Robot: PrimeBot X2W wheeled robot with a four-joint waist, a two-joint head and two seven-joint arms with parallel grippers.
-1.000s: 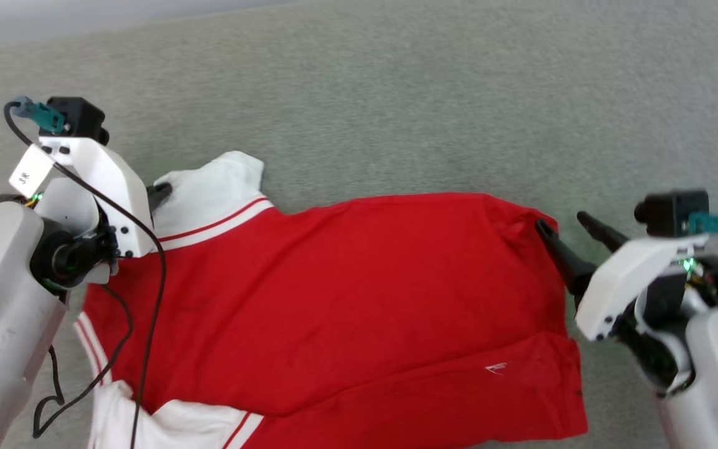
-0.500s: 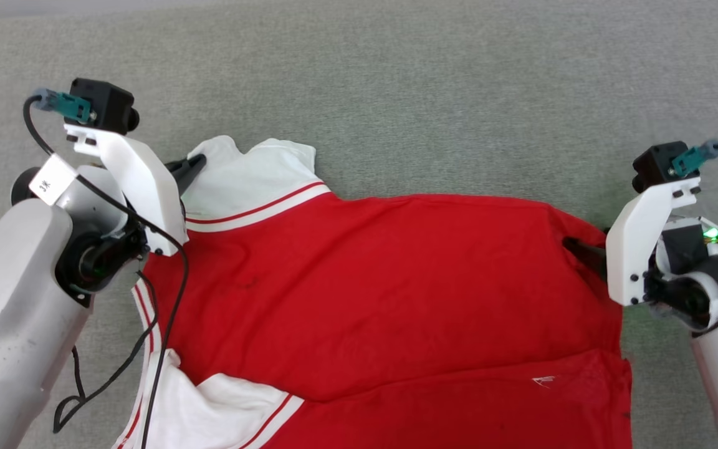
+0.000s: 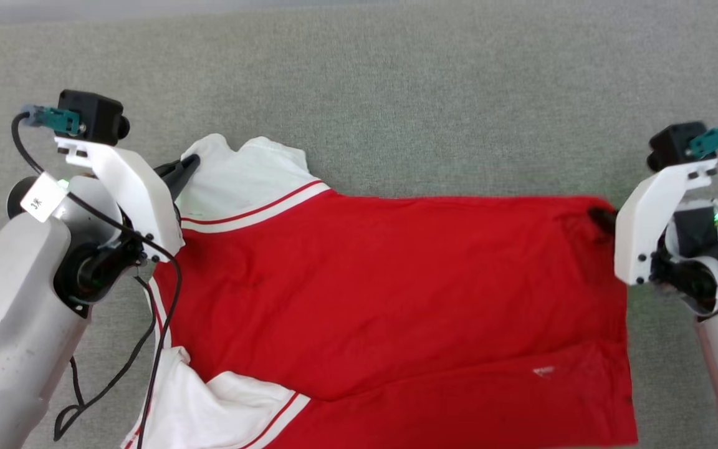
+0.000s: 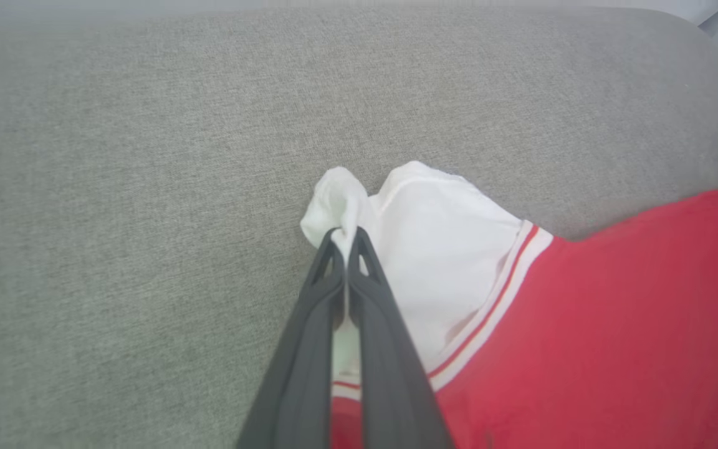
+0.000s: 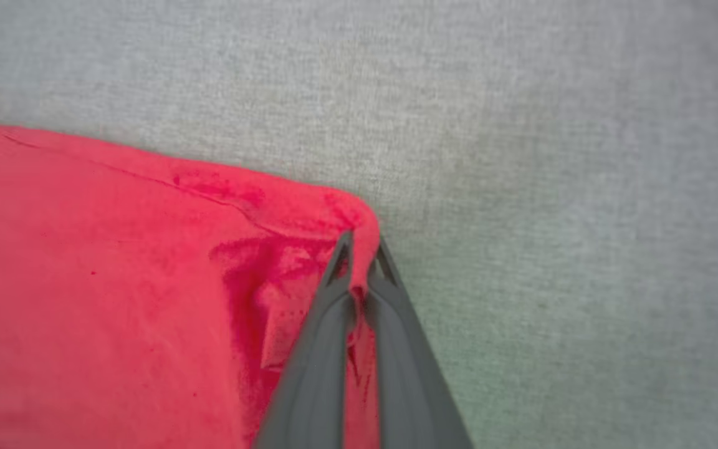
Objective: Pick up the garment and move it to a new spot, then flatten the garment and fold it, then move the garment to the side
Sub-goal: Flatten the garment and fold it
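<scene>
The garment (image 3: 384, 293) is a red shirt with white sleeves and red-and-white trim, spread across a grey fabric surface (image 3: 396, 93). My left gripper (image 3: 191, 163) is shut on the far white sleeve (image 4: 421, 249); in the left wrist view the fingers (image 4: 349, 240) pinch a fold of white cloth. My right gripper (image 3: 599, 216) is shut on the far right red corner (image 5: 359, 224), cloth bunched between its fingers (image 5: 362, 246). The top edge runs nearly straight between the two grips. A second white sleeve (image 3: 209, 405) lies crumpled at the lower left.
Grey upholstered surface (image 4: 147, 125) extends well beyond the shirt toward the top of the head view. Its rounded edge shows at the upper right of the left wrist view. A black cable (image 3: 159, 324) hangs from my left arm over the shirt's left side.
My right gripper went from open beside the red corner to shut on it. Both grippers moved outward and the top edge of the shirt pulled straighter. The camera also shifted.
</scene>
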